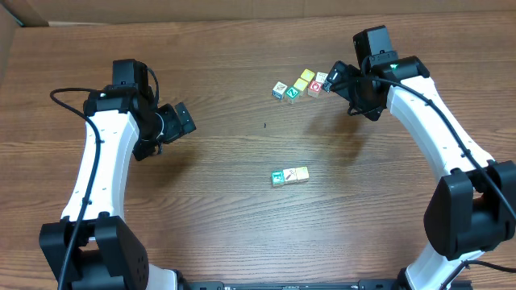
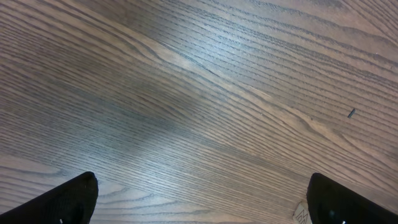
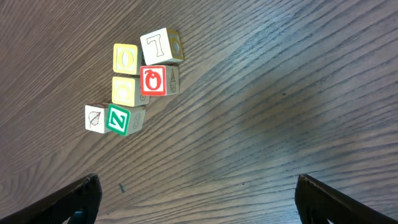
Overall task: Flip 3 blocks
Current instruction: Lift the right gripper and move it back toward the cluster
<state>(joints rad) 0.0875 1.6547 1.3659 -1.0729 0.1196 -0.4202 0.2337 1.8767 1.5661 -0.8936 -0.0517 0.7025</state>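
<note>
- Nearest the robot's side, the blocks (image 1: 290,176) are lying in a short row near the middle of the table (image 1: 242,234), touching side to side. In the overhead view a teal-green face is showing at the row's left end and a pale yellow one at its right end.
- The row is sitting well apart from both grippers.
- Farther back on the left, the left gripper (image 1: 184,119) is hanging over bare wood and pointing toward the table's centre. In its wrist view its fingers (image 2: 62,202) are showing at the two lower corners, spread wide with only wood grain between them.
- A small dark speck (image 1: 265,125) is lying on the wood between that gripper and the far cubes.
- Farthest back on the right, the right gripper (image 1: 333,78) is standing just beside a cluster of cubes (image 1: 301,84). Its jaws are gaping wide and gripping nothing.
- Within the cluster, as the right wrist view shows it:
  - The white "7" cube (image 3: 155,45) is sitting beside the yellow "O" cube (image 3: 125,57).
  - The red-faced cube (image 3: 153,80) and a second yellow cube (image 3: 126,90) are sitting just below them.
  - The green "Z" cube (image 3: 117,119) and the white leaf cube (image 3: 94,117) are sitting side by side at the lower left.
</note>
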